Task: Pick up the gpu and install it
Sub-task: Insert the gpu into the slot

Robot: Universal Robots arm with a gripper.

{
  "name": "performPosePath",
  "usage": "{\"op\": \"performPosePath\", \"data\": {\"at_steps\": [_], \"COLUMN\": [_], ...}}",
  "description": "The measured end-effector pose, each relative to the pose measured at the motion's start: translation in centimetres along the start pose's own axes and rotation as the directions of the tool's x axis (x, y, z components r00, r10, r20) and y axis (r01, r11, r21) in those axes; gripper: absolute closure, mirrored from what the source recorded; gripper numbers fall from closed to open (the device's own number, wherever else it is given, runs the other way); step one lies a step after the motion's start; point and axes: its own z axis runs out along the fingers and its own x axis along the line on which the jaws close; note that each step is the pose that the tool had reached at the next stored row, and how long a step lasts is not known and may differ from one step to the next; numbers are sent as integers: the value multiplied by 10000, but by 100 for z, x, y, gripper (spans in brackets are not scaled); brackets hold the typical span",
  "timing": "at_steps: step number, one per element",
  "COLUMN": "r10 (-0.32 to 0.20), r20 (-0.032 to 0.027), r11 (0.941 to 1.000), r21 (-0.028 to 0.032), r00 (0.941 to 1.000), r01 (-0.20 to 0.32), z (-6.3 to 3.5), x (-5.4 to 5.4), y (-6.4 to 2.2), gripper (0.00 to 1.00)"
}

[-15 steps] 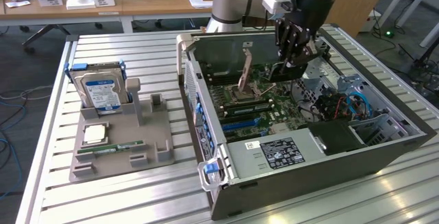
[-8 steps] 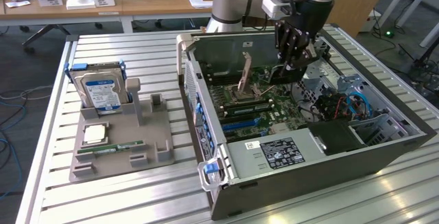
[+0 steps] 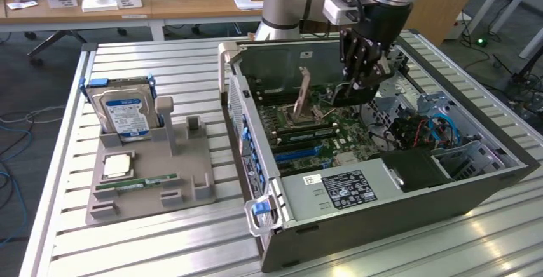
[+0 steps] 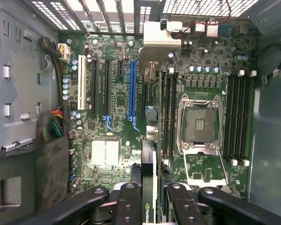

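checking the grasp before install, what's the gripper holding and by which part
The gpu, held by the gripper, which clamps its two flat faces near the upper edge, above the motherboard.

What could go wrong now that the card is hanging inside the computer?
The gpu seems to hang beside the long blue slot rather than over it; pushed down there, it might strike the motherboard. The jaws pinch only one thin edge, so it could tilt. The open CPU socket lies close by.

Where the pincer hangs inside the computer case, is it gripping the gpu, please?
Yes, the pincer is closed on the thin black gpu, held edge-on above the motherboard.
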Motion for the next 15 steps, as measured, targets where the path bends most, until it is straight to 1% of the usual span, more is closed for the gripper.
{"op": "performPosePath", "data": {"at_steps": [13, 15], "r10": [19, 19], "r20": [-1, -1], "r11": [10000, 10000], "r21": [0, 0], "r00": [10000, 10000], "r01": [-19, -19], "z": [226, 248], "x": [15, 15], "y": [89, 96], "gripper": [74, 74]}}
